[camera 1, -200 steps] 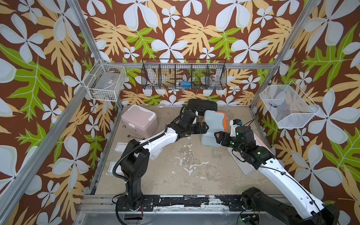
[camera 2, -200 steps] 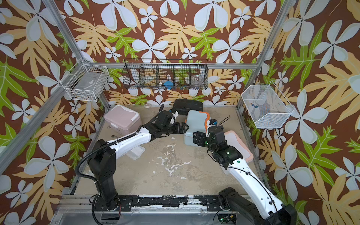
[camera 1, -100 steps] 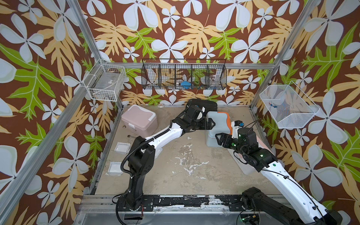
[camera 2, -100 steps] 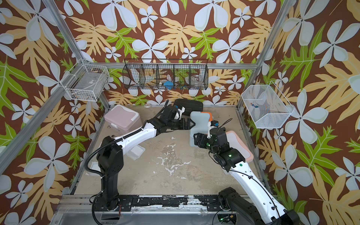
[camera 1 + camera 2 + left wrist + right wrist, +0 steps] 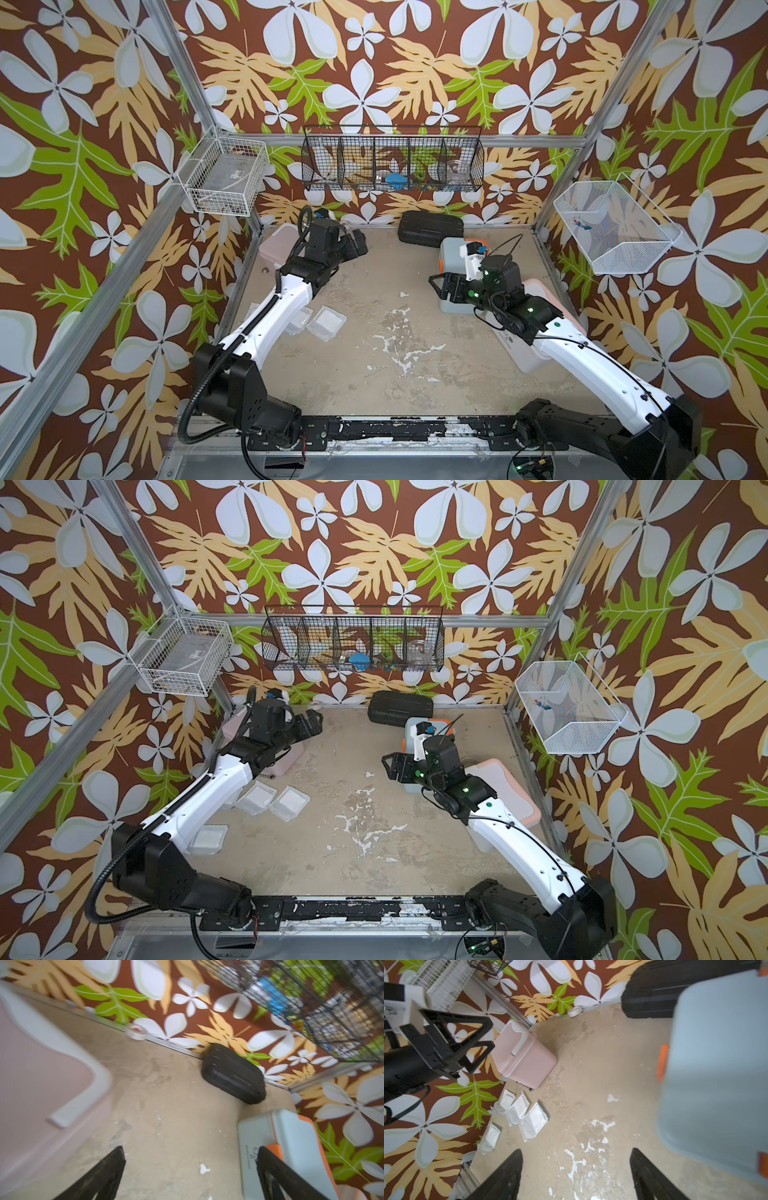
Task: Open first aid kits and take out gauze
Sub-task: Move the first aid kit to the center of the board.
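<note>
The white plastic first aid kit with peach trim (image 5: 511, 796) sat at the tabletop's right edge, the light blue orange-trimmed kit (image 5: 451, 255) just beyond it, and the dusty pink white-trimmed kit (image 5: 525, 1059) in the far left corner. The left gripper (image 5: 191, 1153) and the right gripper (image 5: 577, 1153) hung spread and empty. The square white gauze packets (image 5: 533, 1122) lay near the left edge

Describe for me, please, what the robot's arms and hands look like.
The left arm and right arm have white links between black joints. A ribbed black hose loops off the left; a thin cable and green lights mark the right. The left hand and right hand are black, with open triangular fingers.
</note>
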